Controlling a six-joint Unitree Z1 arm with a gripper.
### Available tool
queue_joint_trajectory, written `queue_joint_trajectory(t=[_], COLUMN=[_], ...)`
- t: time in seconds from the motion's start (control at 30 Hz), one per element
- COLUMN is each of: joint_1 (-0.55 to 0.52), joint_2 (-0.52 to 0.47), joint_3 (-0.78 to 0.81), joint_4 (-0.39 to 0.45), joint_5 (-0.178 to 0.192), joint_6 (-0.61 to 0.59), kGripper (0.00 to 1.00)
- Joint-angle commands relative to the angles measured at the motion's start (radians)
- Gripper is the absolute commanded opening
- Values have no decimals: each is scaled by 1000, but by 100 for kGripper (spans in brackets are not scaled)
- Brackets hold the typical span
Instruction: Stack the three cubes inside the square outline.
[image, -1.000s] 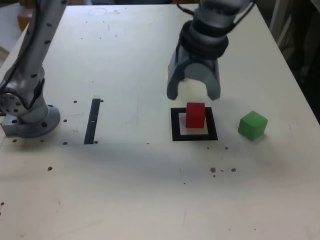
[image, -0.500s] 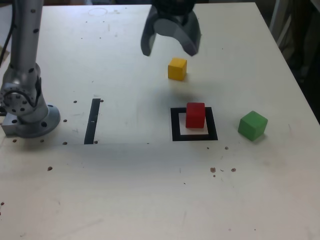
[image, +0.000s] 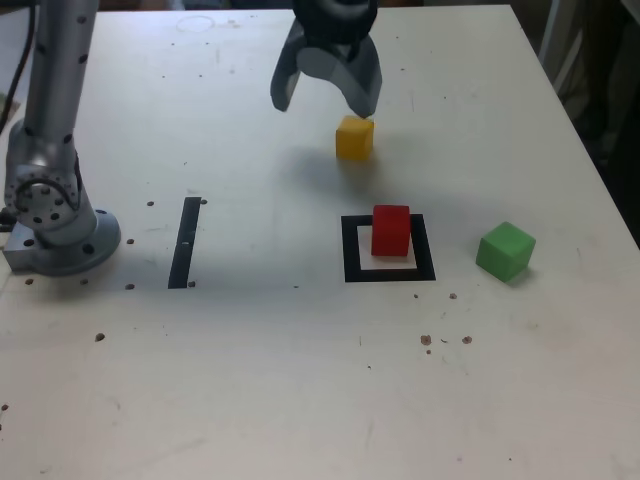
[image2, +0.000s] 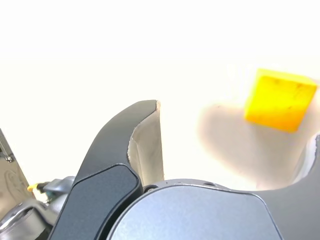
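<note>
Red cube (image: 391, 230) is seen inside the square outline (image: 389, 272); yellow cube (image: 355, 137) and green cube (image: 505, 250) rest apart on the table (image: 300, 380). End effector (image: 327, 100) is spread wide, empty, near the yellow cube.

Pale speckled table (image: 250, 380), evenly lit, with dark clutter beyond the exterior view's right edge.

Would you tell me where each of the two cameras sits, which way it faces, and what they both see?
Exterior view: raised off the arm, looking down on the table; shows the arm's base, the open gripper, red cube in the square outline, green cube.
Wrist view: on the wrist, facing out past the gripper; its fingers frame the picture.
Shared: the yellow cube and the gripper.
</note>
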Motion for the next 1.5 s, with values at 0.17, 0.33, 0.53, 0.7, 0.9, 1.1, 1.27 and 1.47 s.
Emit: queue_joint_trajectory(t=[0.17,0.33,0.53,0.7,0.9,1.1,1.27,1.47], joint_1=[0,1,3,12,19,22,35,47], joint_2=[58,101,136,155,161,169,173,163], joint_3=[-20,-41,-64,-87,-87,-86,-80,-72], joint_4=[-57,-56,-63,-76,-93,-95,-103,-120], joint_5=[-23,-33,-41,-41,-41,-52,-85,-124], joint_6=[66,89,99,103,105,112,130,157], kGripper=[99,96,85,70,52,42,29,19])
